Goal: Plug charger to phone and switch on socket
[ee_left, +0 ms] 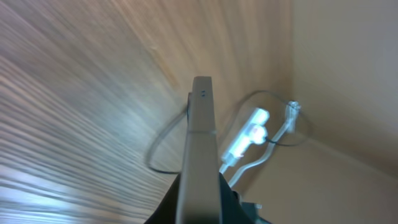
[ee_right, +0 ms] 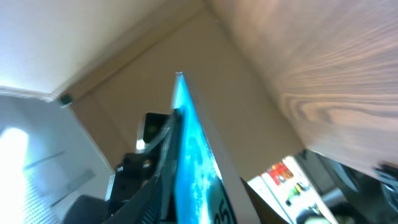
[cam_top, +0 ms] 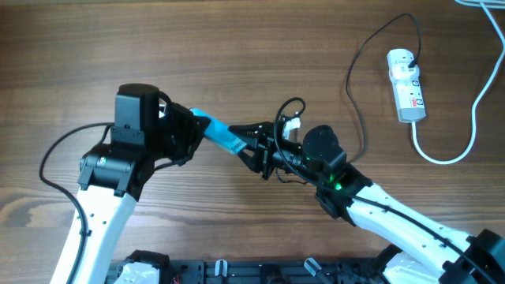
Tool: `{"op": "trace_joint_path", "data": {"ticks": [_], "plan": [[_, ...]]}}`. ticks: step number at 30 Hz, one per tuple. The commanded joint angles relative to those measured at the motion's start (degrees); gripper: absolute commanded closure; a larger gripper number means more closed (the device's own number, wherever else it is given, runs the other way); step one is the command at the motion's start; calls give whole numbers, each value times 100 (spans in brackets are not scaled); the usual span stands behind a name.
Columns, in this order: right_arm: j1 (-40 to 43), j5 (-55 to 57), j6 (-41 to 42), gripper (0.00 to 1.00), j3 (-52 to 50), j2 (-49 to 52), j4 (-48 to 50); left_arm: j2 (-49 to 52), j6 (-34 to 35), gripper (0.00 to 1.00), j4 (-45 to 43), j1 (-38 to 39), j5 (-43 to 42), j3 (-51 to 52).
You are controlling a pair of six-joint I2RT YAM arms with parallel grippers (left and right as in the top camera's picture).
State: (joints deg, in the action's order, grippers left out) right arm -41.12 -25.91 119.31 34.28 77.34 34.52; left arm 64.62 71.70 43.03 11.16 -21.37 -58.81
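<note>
The phone [cam_top: 221, 136], with its cyan screen, is held off the table in my left gripper. My left gripper [cam_top: 196, 126] is shut on its left end. My right gripper [cam_top: 251, 147] is opening at its right end. In the left wrist view the phone [ee_left: 200, 143] shows edge-on between the jaws [ee_left: 202, 208]. In the right wrist view the cyan screen [ee_right: 193, 155] sits between the jaws [ee_right: 205, 208]. The charger cable [cam_top: 352, 87] runs from the socket [cam_top: 405, 85] at the far right to beneath my right arm. I cannot make out its tip.
A thicker white cord [cam_top: 473, 118] loops from the socket toward the top right corner. The left arm's black cable curves over the table at the left. In the left wrist view the thin black cable [ee_left: 163, 134] loops behind the phone.
</note>
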Motion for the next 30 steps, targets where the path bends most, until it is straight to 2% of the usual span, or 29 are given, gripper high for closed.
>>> {"op": "trace_joint_path", "data": {"ticks": [1, 2, 3, 4, 5, 6, 7, 8, 10, 11, 12, 14, 19, 22, 25, 28, 30], "plan": [[-26, -118, -90, 56, -15, 7, -544, -31, -1985, 96, 160, -2, 846, -85], [-26, -90, -511, 49, -15, 7, -988, -31, -2968, 96, 192, -2, 973, -85], [-11, 140, -1626, 44, -15, 7, -1276, -31, -3410, 96, 365, -2, 1113, -85], [-11, 474, -3136, 33, -15, 7, -1373, -31, -3552, 96, 629, -2, 1272, -85], [-11, 702, -4085, 25, -15, 7, -1462, -20, -3552, 96, 848, -2, 1272, -85], [-11, 1003, -5045, 28, -15, 7, -1587, 2, -3554, 96, 1091, -2, 1272, -85], [4, 1224, -5849, 37, -13, 7, -1670, 13, -3554, 96, 1235, -2, 1272, -85], [46, 1349, -6347, 42, 42, 7, -1886, 13, -3552, 96, 1305, -2, 1270, -85], [299, 1755, -7316, 42, 590, 7, -3115, 11, -3552, 96, 1373, -2, 1220, -85], [507, 2339, -7659, 41, 1174, 7, -4194, 13, -3550, 96, 1362, -2, 1108, -85], [706, 2863, -7834, 40, 1628, 9, -5001, 11, -3550, 96, 1362, -2, 1040, -85], [1091, 3241, -8096, 39, 1875, 90, -5405, 13, -3550, 96, 1362, -2, 1032, -85], [1469, 3300, -8498, 37, 1878, 1346, -4750, 13, -3547, 96, 1362, -2, 1029, -85], [1469, 3300, -8782, 44, 1878, 2114, -4332, 57, -3526, 96, 1331, -2, 1029, -85], [1469, 3298, -8795, 45, 1878, 2774, -4035, 227, -3526, 96, 1296, -2, 1029, -85], [1469, 3300, -8863, 50, 1875, 3042, -3945, 411, -3526, 96, 1276, -2, 1025, -85], [1469, 3283, -8935, 56, 1875, 3121, -3965, 463, -3534, 96, 953, -2, 562, -85]]}}
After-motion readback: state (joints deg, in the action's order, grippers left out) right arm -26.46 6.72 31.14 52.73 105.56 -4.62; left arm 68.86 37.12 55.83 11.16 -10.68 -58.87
